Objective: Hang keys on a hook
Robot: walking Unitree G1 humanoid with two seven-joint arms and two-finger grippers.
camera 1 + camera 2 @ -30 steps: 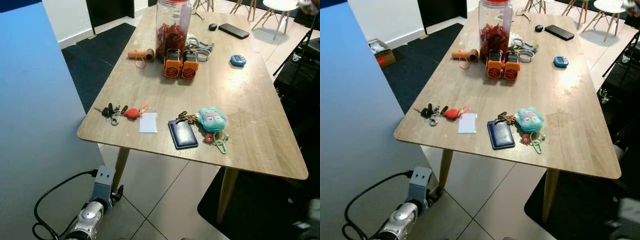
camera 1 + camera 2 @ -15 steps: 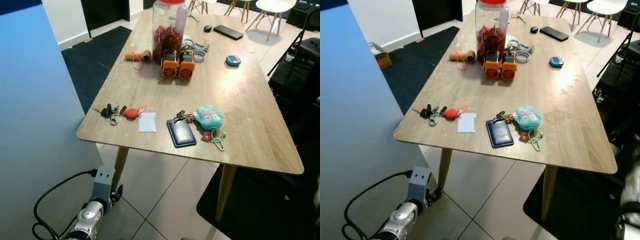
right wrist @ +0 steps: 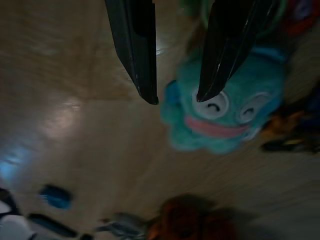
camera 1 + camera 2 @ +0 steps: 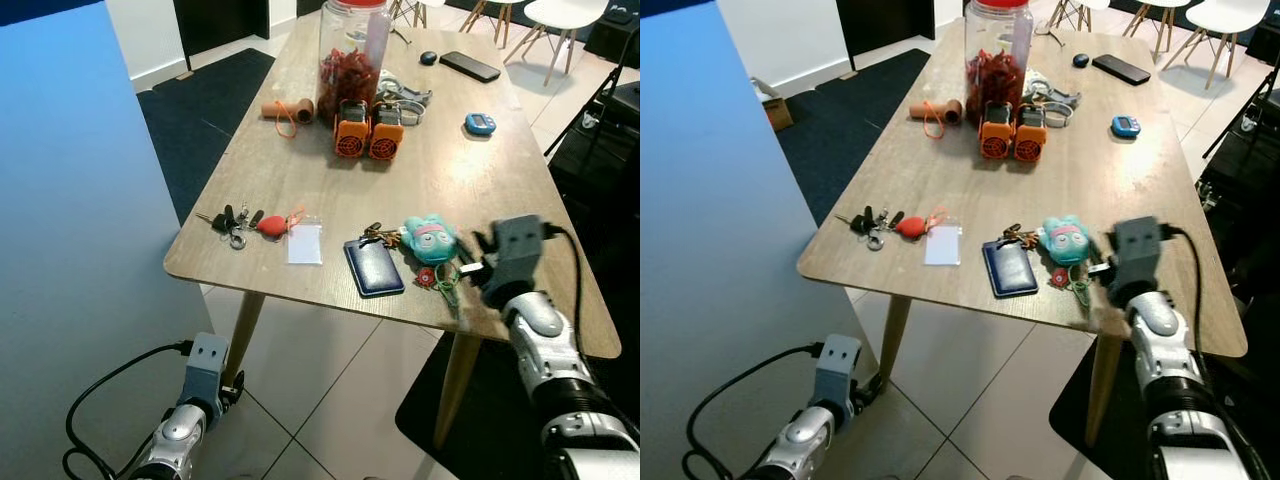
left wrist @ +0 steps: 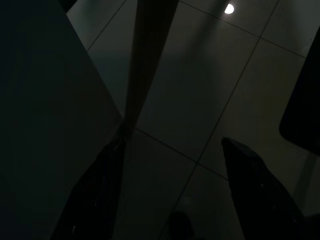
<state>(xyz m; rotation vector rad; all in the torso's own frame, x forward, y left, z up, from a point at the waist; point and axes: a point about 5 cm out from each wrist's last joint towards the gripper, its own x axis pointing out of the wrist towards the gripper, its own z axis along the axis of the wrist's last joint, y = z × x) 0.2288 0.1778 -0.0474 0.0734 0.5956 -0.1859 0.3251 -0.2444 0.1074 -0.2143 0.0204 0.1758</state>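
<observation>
- We see the keys (image 4: 378, 236) lying on the desk (image 4: 480, 190) near its front edge, attached to a teal plush toy (image 4: 431, 240) and touching a dark blue card holder (image 4: 373, 267).
- Our right claw (image 3: 175, 97) hovers just above the plush, fingers (image 3: 137, 50) slightly spread, pinching nothing; the wrist view is blurred, so contact seems unlikely.
- Our left claw (image 5: 170, 200) hangs idle over the tiled floor (image 5: 200, 100), fingers apart.
- A second key bunch (image 4: 240, 222) lies further left.

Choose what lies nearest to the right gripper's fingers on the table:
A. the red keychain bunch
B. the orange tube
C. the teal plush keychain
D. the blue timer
C: in the right wrist view the right gripper hovers with fingers open just over the teal plush keychain, not yet gripping it.
</observation>
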